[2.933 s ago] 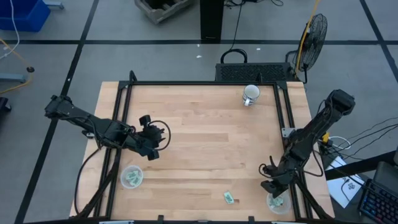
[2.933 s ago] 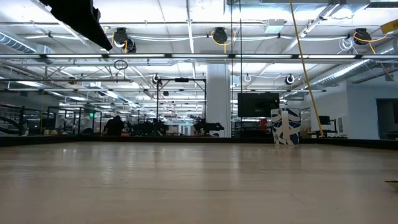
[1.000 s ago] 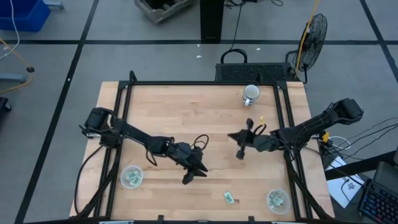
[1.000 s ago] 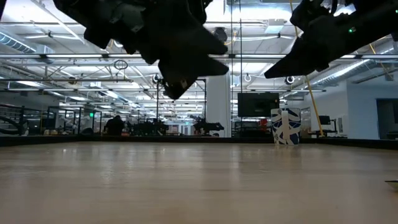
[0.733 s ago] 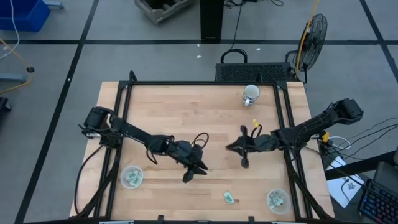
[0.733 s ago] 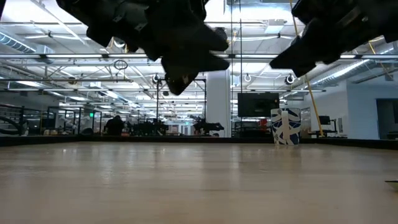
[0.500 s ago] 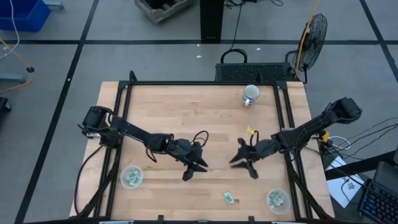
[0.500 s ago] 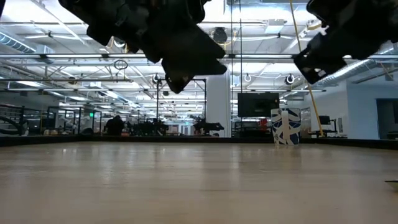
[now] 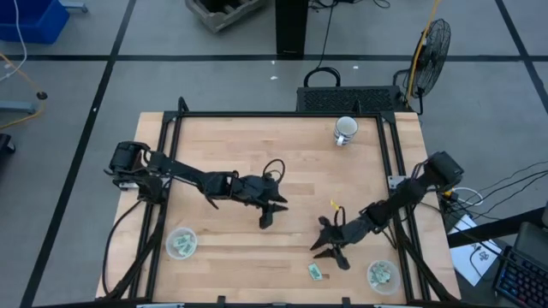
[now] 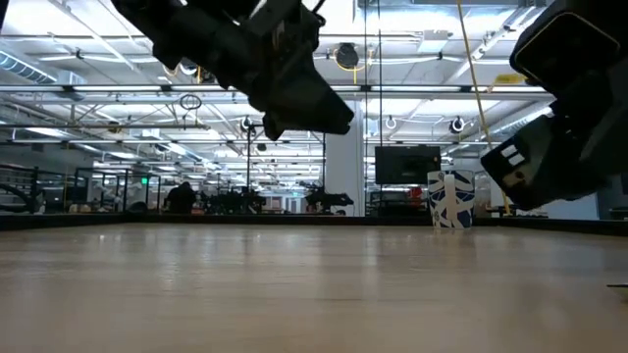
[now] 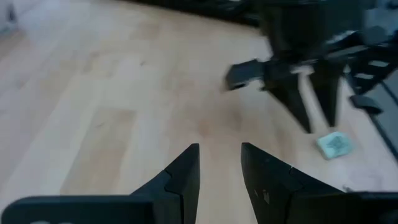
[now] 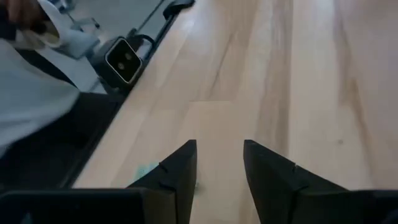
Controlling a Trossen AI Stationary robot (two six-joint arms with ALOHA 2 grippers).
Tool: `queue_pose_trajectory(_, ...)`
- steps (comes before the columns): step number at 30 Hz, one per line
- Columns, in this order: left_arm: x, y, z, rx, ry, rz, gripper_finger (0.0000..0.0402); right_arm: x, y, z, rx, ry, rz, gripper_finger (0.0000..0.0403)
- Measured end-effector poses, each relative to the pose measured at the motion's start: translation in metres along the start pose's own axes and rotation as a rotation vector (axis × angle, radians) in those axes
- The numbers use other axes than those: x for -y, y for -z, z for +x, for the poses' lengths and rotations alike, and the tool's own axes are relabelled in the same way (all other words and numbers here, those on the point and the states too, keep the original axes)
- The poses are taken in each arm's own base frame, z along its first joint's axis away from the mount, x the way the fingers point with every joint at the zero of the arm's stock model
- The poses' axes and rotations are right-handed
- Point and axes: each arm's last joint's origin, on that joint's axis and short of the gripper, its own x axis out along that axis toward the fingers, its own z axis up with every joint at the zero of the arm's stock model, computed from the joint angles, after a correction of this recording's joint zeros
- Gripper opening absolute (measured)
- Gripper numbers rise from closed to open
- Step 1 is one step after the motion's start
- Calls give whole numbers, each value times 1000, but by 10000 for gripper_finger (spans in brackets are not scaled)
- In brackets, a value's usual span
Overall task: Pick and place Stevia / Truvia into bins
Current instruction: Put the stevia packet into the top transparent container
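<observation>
Right gripper (image 9: 330, 248) has swung down w/ fingers apart, now just beside the last loose sachet (image 9: 314, 272), nearer than the part-open left gripper (image 9: 267, 216).

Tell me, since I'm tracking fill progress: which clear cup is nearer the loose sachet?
The cup at the table's right front corner; the sachet lies just left of it, far from the left cup.

Surface (image 9: 282, 162): you have a pale wood top inside a black frame.
Mug (image 9: 345, 130): you see it white, near the far edge, right of centre.
Fan (image 9: 433, 43): it stands on the floor beyond your far right corner.
Crate (image 9: 31, 19): blue, on the floor far left.
Screen (image 10: 407, 165): dark, in the room behind.
</observation>
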Motion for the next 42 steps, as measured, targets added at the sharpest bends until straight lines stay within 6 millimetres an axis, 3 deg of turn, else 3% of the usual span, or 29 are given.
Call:
queue_pose_trajectory(10,-10,-3,-3,1,-18,-18,122,-23,16,18,-95,-30,-39,125)
queue_pose_trajectory(15,-9,-4,-2,6,-16,-18,122,-24,18,30,-174,96,-126,125)
queue_pose_trajectory(24,-9,-3,-2,4,-13,-38,122,-23,24,29,-217,138,-138,124)
queue_pose_trajectory(28,-9,-3,-2,4,-13,-42,122,-21,26,28,-243,166,-152,98)
queue_pose_trajectory(35,-9,-3,-2,5,-15,-44,122,-20,26,28,-244,169,-177,9)
queue_pose_trajectory(42,-9,-3,-2,5,-15,-45,122,-20,21,27,-167,237,-259,1)
